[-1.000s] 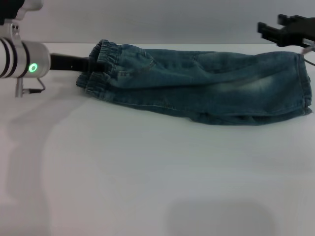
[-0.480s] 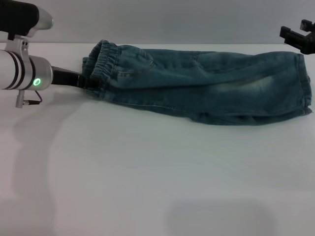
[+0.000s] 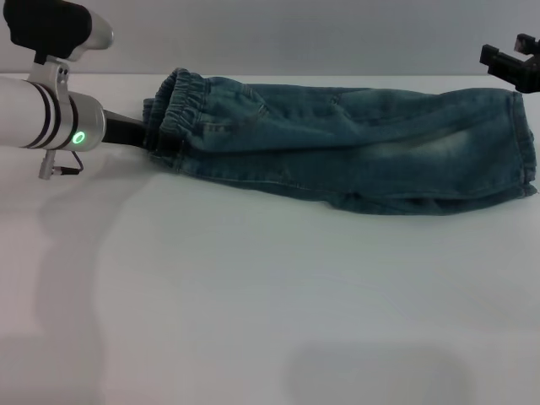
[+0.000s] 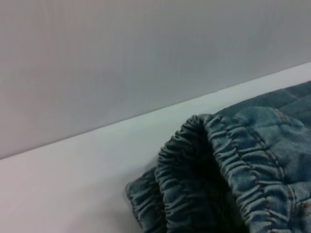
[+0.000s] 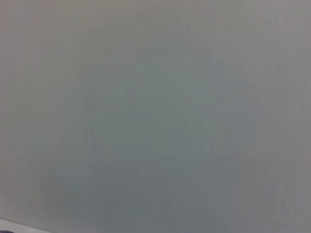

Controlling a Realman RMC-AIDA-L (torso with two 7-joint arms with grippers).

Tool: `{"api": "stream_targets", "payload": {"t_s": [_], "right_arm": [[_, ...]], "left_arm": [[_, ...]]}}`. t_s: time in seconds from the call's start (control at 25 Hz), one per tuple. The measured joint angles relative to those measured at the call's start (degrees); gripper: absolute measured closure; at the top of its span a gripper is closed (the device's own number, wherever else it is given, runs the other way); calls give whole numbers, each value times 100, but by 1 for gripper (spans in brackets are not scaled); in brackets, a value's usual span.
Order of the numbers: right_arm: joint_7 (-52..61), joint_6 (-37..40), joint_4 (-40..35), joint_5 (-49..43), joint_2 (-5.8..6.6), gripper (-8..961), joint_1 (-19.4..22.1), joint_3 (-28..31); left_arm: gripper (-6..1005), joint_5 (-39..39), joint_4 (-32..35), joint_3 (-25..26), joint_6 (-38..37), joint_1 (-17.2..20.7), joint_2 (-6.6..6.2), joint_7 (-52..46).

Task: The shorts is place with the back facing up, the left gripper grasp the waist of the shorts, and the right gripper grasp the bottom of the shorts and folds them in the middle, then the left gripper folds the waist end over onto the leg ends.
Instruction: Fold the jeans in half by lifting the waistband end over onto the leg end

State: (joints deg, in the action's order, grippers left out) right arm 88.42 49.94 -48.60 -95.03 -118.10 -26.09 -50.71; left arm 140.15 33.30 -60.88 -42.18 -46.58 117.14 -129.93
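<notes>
The left gripper (image 3: pixel 150 139) has pushed back in against the waist of the shorts (image 3: pixel 173 105); whether it is clenched on the band I cannot tell. The shorts (image 3: pixel 354 143), already halved lengthwise, lie flat on the white table (image 3: pixel 253 295). The right gripper (image 3: pixel 510 67) has pulled away above the leg ends (image 3: pixel 525 143), holding nothing, so the waist-over fold looks next.

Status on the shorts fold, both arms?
Left gripper at the waist, grip hidden. Right gripper off the shorts, above the leg ends. Shorts folded lengthwise on table; nothing blocking.
</notes>
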Motion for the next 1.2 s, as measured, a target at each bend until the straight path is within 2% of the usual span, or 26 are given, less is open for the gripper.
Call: {"api": "stream_targets", "payload": {"t_s": [0.16,0.44,0.64,1.08,1.2], "right_arm": [[0,96,-5,3,-2,351,7,0],[-1,219,-25,3,-3,351,14,1],[-2,219,-32,3,-3,351,12,12],[-16,207,-36,12,-3,351,13,25],[-23,205,-35,12,-2,351,26,98]], "left_arm": [[221,262,-189,47,206,-106,4,-122],[223,281,-232,44,301,-126,-3,-161],[225,286,-495,53,284,-231,-49,-164],[229,285,-442,51,225,-189,-47,-237],[320,285,-329,22,232,-122,-31,-228]]}}
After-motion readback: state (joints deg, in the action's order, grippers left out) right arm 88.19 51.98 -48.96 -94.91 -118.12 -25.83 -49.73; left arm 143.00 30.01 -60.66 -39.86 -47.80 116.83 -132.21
